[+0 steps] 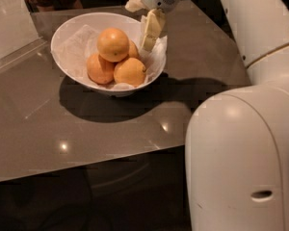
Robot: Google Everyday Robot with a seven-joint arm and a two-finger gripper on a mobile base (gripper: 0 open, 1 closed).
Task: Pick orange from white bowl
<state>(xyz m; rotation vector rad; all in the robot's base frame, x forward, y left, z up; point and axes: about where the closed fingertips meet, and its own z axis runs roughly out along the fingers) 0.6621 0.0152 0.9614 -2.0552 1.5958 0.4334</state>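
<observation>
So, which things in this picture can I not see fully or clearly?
In the camera view:
- The back orange: mostly hidden behind the top orange and the front right orange.
- The inner bottom of the bowl: covered by the oranges and the paper.
- The upper part of the pincer: cut off by the top edge.
- The right front of the table: hidden by the robot's body.

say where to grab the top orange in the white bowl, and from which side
Take the orange across its widest middle, from above: it sits highest on the pile with its top bare, while other oranges crowd its lower sides. The gripper hangs over the white bowl at its rim, beside the pile.
</observation>
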